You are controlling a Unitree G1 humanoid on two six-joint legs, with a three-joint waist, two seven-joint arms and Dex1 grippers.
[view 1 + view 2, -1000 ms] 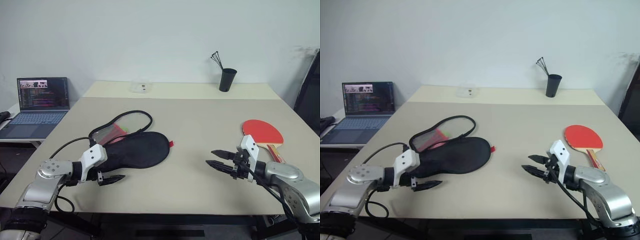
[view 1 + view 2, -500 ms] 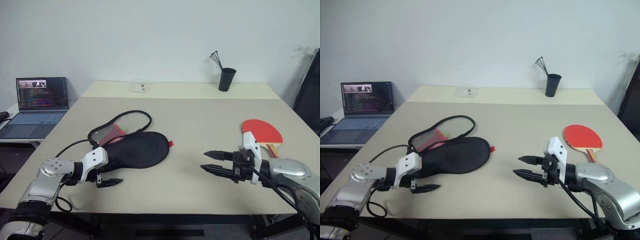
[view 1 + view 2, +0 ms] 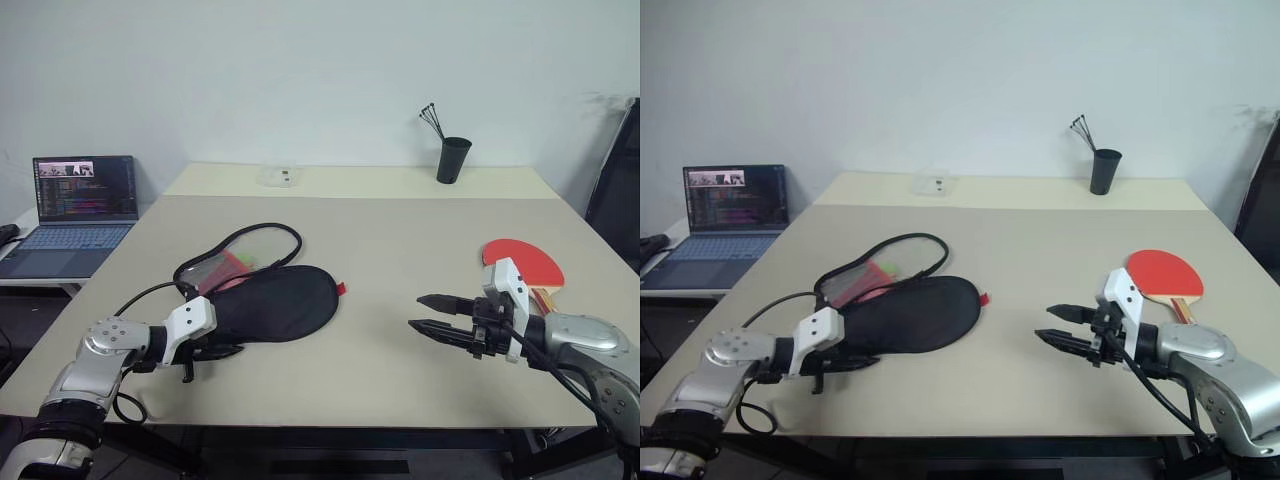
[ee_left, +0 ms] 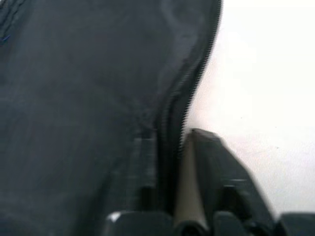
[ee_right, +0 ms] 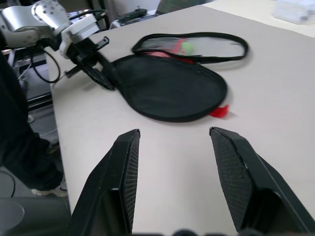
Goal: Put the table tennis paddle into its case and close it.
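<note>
1. The case [image 3: 268, 301] lies unzipped on the left half of the counter [image 3: 390, 240] — its black face up, with the mesh-and-red flap [image 3: 235, 253] folded back behind it.
2. The left tool [image 3: 222, 351] sits at the narrow handle end of the case, its fingers closing on the black zip edge; the left wrist view shows the zipper seam [image 4: 170, 123] running between the two fingers.
3. The table tennis paddle [image 3: 1167, 273] rests red face up on the right side of the counter, well apart from the case.
4. The right tool [image 3: 432, 314] hovers above the counter in front of the paddle — fingers spread, holding nothing, pointing toward the case.
5. A black cup [image 3: 454, 159] stands at the far edge, and a laptop [image 3: 73, 212] sits on a side desk to the left.
</note>
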